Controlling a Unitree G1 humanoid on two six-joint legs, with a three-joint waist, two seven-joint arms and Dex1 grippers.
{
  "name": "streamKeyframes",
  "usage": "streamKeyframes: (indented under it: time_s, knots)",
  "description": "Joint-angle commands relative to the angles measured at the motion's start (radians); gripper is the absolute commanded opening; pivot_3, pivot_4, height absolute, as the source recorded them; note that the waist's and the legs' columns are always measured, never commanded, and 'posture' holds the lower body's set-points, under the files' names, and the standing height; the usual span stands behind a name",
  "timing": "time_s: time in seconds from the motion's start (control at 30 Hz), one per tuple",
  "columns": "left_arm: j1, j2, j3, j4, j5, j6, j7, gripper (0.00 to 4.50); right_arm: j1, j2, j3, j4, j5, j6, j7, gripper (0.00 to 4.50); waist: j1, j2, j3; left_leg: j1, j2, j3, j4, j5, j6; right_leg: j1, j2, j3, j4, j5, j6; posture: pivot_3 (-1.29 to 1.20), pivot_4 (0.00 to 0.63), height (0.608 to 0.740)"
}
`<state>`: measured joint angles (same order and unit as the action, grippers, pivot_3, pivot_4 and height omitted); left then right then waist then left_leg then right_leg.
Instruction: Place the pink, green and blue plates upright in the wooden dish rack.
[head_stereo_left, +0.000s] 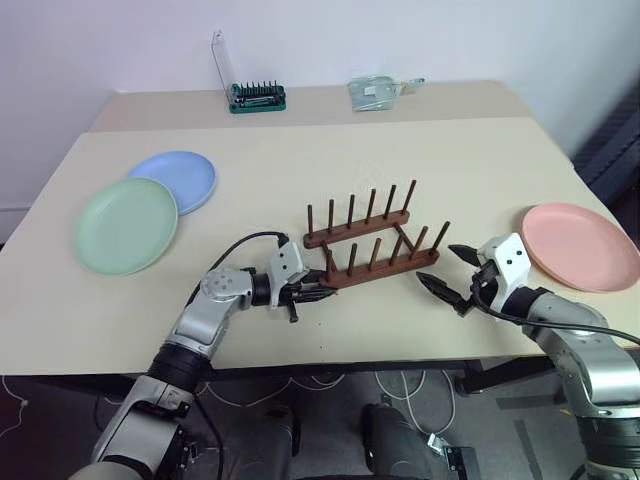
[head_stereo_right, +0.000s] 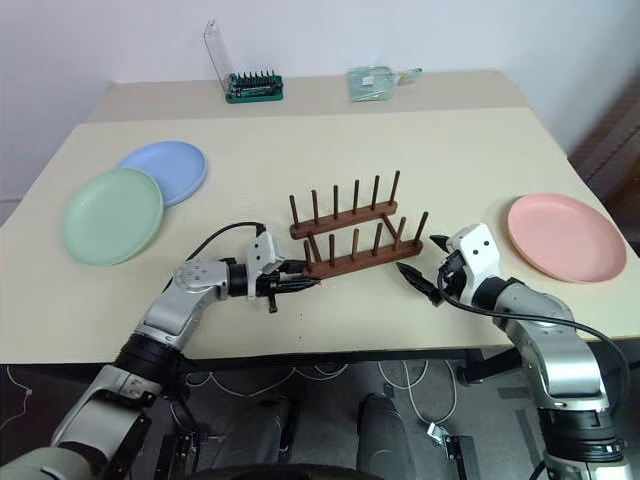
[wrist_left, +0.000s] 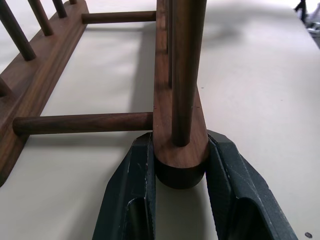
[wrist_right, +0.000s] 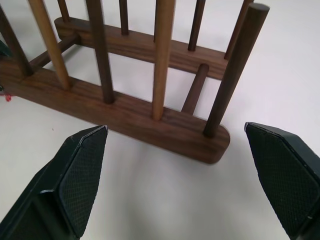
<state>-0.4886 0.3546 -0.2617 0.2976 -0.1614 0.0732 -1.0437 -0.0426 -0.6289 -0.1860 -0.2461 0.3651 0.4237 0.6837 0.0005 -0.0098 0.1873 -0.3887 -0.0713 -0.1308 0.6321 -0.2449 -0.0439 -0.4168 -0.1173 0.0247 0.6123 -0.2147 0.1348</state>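
Left gripper (wrist_left: 180, 200) is clamped on the near rail end of the rack (head_stereo_left: 372, 240); right gripper (head_stereo_left: 455, 275) stands wide apart beside the opposite end. Rack is empty, mid-table. Recommend a firm grip and a level, slow slide, pegs kept upright.
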Motion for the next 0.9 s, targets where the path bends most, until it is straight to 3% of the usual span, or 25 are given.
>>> streamKeyframes:
  time_s: [0.03,0.2,0.3,0.37,0.47,0.63,0.7,0.9]
  knots:
    - [-0.02,-0.003,0.015,0.03,0.004,-0.017,0.001,1.8,0.005,-0.005,-0.029,-0.013,-0.001,-0.042,0.003,4.5,-0.002,0.0,0.0,0.0,0.0,0.0,0.0,0.0,0.0,0.0,0.0,0.0,0.0,0.0,0.0,0.0,0.15,0.74]
    - [0.066,0.047,0.05,-0.04,0.009,0.004,0.049,4.22,0.007,-0.033,-0.03,0.02,-0.018,-0.066,0.024,4.5,-0.013,0.0,0.0,0.0,0.0,-0.001,0.0,0.0,0.0,0.0,0.0,0.0,0.0,0.0,0.0,0.0,0.15,0.74]
    - [0.137,0.092,0.059,-0.121,0.0,0.062,0.057,4.22,0.011,-0.057,-0.035,0.036,-0.023,-0.068,0.043,4.5,-0.019,0.0,0.0,0.001,0.0,0.0,-0.001,0.0,0.0,0.0,0.0,0.0,0.001,0.0,0.0,0.0,0.15,0.74]
    - [0.185,0.116,0.075,-0.178,-0.016,0.104,0.065,4.28,0.013,-0.073,-0.034,0.044,-0.025,-0.065,0.057,3.95,-0.019,0.001,-0.001,0.002,0.001,0.0,-0.002,0.0,0.0,0.0,0.0,0.0,0.001,0.0,0.0,0.0,0.15,0.74]
    - [0.237,0.139,0.091,-0.258,-0.046,0.153,0.065,3.49,0.02,-0.088,-0.029,0.045,-0.026,-0.068,0.076,2.69,-0.017,0.001,-0.001,0.002,0.001,0.0,-0.001,0.0,0.0,0.001,0.0,0.0,0.0,0.0,0.0,0.0,0.15,0.74]
    - [0.272,0.125,0.055,-0.355,-0.052,0.204,0.078,1.02,0.015,-0.079,-0.005,0.036,-0.02,-0.049,0.095,0.06,-0.011,0.001,-0.001,0.003,0.0,0.0,-0.001,0.0,0.0,0.002,0.0,0.0,0.0,0.0,0.0,0.0,0.15,0.74]
    - [0.263,0.105,0.03,-0.37,-0.046,0.236,0.09,0.09,0.007,-0.081,0.025,0.051,-0.06,-0.046,0.078,0.0,-0.009,0.001,-0.001,0.003,0.0,-0.001,-0.001,0.0,0.0,0.003,0.0,0.0,0.0,-0.001,0.0,0.0,0.15,0.74]
    - [0.228,0.044,-0.006,-0.367,-0.021,0.297,0.155,0.09,-0.049,-0.055,0.104,0.102,-0.162,-0.028,-0.006,0.0,-0.01,0.001,-0.001,0.003,0.0,-0.001,-0.001,0.0,0.0,0.003,-0.001,0.0,-0.001,-0.001,0.001,0.0,0.15,0.74]
